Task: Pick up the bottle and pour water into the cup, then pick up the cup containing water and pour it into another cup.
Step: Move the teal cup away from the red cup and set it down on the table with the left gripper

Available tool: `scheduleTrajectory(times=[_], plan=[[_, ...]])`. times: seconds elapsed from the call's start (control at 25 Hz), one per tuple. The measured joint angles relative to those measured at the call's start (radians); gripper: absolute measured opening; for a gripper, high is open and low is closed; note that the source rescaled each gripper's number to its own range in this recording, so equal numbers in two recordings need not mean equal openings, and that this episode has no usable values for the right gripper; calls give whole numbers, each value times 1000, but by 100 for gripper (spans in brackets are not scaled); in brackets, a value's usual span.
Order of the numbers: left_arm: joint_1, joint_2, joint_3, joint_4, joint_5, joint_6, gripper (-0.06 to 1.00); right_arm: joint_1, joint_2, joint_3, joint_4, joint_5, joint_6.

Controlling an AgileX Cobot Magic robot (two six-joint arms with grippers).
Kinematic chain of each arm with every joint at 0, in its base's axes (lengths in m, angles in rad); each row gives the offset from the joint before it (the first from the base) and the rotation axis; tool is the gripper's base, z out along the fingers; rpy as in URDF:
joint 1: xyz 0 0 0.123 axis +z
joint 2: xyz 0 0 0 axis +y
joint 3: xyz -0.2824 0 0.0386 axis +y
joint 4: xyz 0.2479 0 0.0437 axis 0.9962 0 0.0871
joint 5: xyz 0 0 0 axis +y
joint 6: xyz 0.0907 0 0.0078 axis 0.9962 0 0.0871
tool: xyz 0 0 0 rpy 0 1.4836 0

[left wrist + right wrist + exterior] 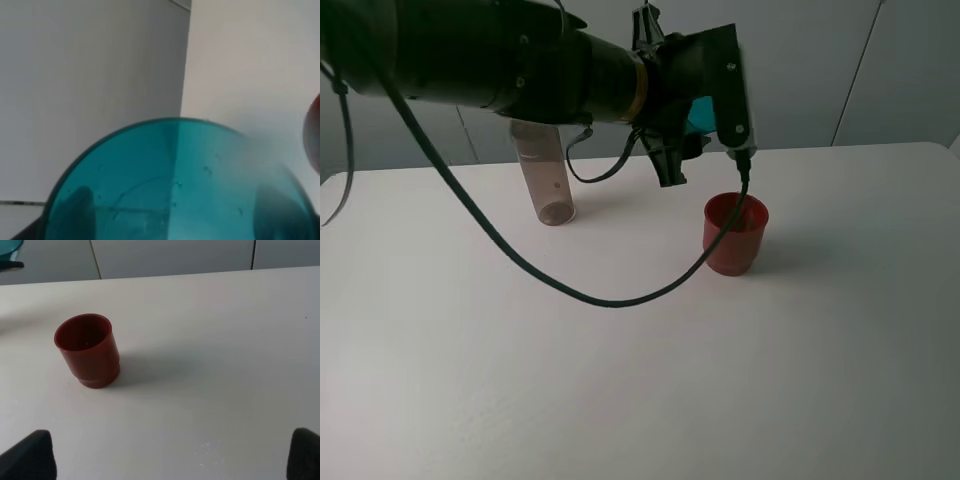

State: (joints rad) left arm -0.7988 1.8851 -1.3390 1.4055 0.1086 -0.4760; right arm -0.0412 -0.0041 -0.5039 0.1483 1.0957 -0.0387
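Translucent teal plastic tumbler (175, 185), light, smooth and slippery (grip mid-wall), sits clamped in the left gripper (692, 125) above the opaque red-brown stepped cup (735, 233); right gripper (170, 455) spread apart.

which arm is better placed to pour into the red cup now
Left, most likely. The left gripper already holds the teal cup, raised near the red cup. The right gripper is open and empty, its fingertips apart over bare table.

One bottle (546, 180), one teal cup (175, 185), one red-brown cup (735, 233), one table (620, 400)
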Motion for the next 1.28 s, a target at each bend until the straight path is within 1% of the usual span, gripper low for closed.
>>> scheduleTrajectory(times=[0.28, 0.44, 0.56, 0.68, 0.76, 0.88, 1.0, 1.28], plan=[[123, -125, 176, -17, -262, -295, 7, 0, 0, 0, 0, 0, 0], [202, -135, 240, -13, -395, -402, 7, 0, 0, 0, 0, 0, 0], [266, -135, 286, 1, -536, -428, 7, 0, 0, 0, 0, 0, 0], [330, -135, 322, 42, -694, -430, 7, 0, 0, 0, 0, 0, 0], [368, -135, 336, 69, -765, -435, 7, 0, 0, 0, 0, 0, 0], [418, -133, 340, 119, -824, -454, 7, 0, 0, 0, 0, 0, 0], [451, -91, 340, 141, -874, -460, 7, 0, 0, 0, 0, 0, 0], [459, 52, 340, 151, -974, -452, 7, 0, 0, 0, 0, 0, 0]])
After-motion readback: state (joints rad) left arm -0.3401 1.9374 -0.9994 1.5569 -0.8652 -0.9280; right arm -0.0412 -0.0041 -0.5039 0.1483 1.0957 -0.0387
